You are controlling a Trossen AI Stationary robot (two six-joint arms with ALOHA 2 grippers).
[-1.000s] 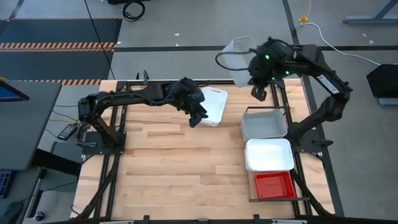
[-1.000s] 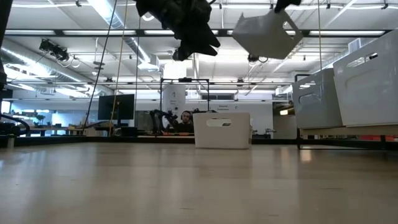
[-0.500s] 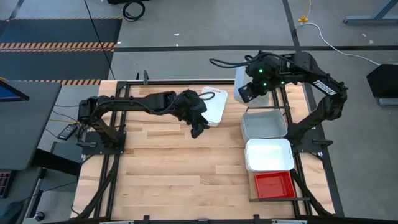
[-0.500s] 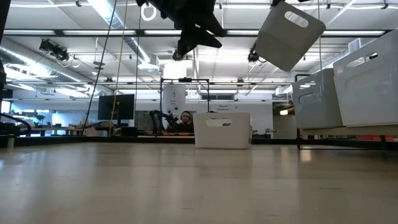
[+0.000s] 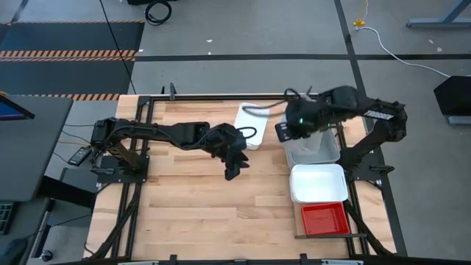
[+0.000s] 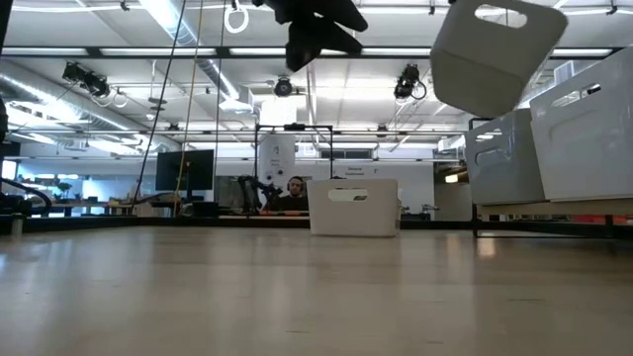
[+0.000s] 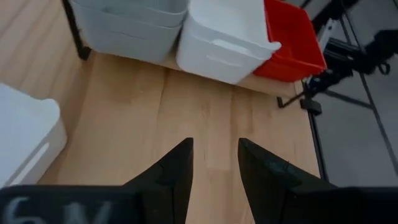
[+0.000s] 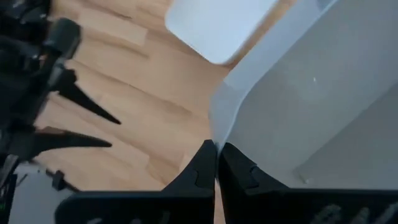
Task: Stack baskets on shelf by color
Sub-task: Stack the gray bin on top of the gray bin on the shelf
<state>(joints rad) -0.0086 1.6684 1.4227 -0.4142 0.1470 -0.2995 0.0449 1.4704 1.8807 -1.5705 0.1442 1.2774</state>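
Observation:
My right gripper point(image 8: 216, 163) is shut on a light grey basket point(image 5: 315, 126), which it carries tilted in the air point(image 6: 495, 54) above the grey baskets point(image 7: 124, 25) on the shelf point(image 7: 267, 82). A white basket point(image 5: 318, 182) and a red basket point(image 5: 324, 218) also sit on the shelf. Another white basket point(image 5: 249, 118) rests bottom-down on the tabletop near the far edge. My left gripper point(image 7: 214, 162) is open and hovers over bare wood point(image 5: 232, 163), on the near side of that white basket. My right gripper pinches the grey basket's thin wall at its rim point(image 8: 219, 124), near a rounded corner, between the two fingers. The basket is lifted clear and hangs tilted, its handle slot point(image 6: 499, 14) facing the near side.
Black frame rails point(image 5: 143, 147) run along the table's left and right sides. The wood tabletop point(image 5: 191, 206) stretches toward the near edge. Far behind the table, a person sits at a desk point(image 6: 295, 186).
My right gripper has carried the grey basket from beyond the table's far edge toward the near edge, to above the grey baskets on the shelf, and the basket has turned in the air. My left gripper has drawn away from the white basket toward the near edge.

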